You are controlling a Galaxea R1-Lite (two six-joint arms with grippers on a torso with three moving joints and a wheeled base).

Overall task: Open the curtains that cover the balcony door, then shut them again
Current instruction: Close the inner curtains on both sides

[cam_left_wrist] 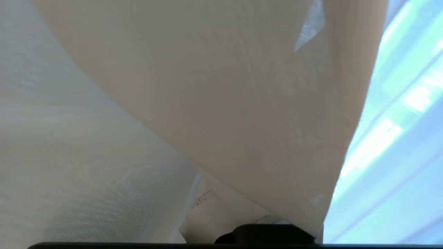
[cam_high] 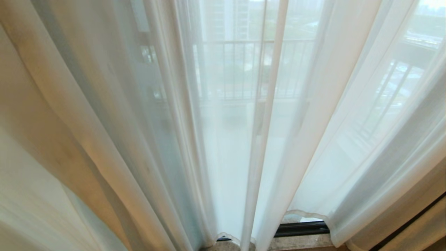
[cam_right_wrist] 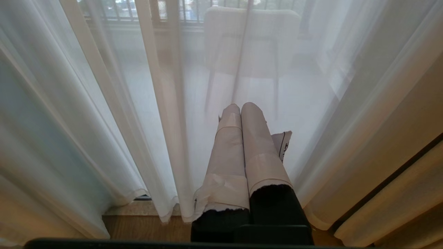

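The sheer white translucent curtains (cam_high: 230, 139) hang right across the head view in long soft folds, and two hemmed edges meet near the middle, running down to the floor. Through the fabric the balcony door (cam_high: 299, 228) shows only as a strip of dark metal track at the bottom, where the hems lift a little above a stone sill (cam_high: 299, 241). Beyond the glass, a pale balcony railing (cam_high: 244, 69) and hazy tall buildings come through the weave.

On the far left the folds glow a warmer tan, bunched and slanting. Neither arm appears in the head view.

The left wrist view is smothered in cloth: sheer curtain fabric (cam_left_wrist: 214, 103) drapes right over the camera, with bright window light off to one side. The left gripper (cam_left_wrist: 266, 232) is barely a dark shape under the folds, its jaws together, and whether fabric sits between them I cannot tell.

The right gripper (cam_right_wrist: 240, 110) hangs low before the curtains (cam_right_wrist: 104, 103), its tape-wrapped fingers (cam_right_wrist: 258, 145) pressed together on nothing, pointing at the hem. A pale chair (cam_right_wrist: 249, 41) shows through the cloth on the balcony, with a thicker beige drape (cam_right_wrist: 391, 193) alongside and wooden floor (cam_right_wrist: 145, 228) underneath.
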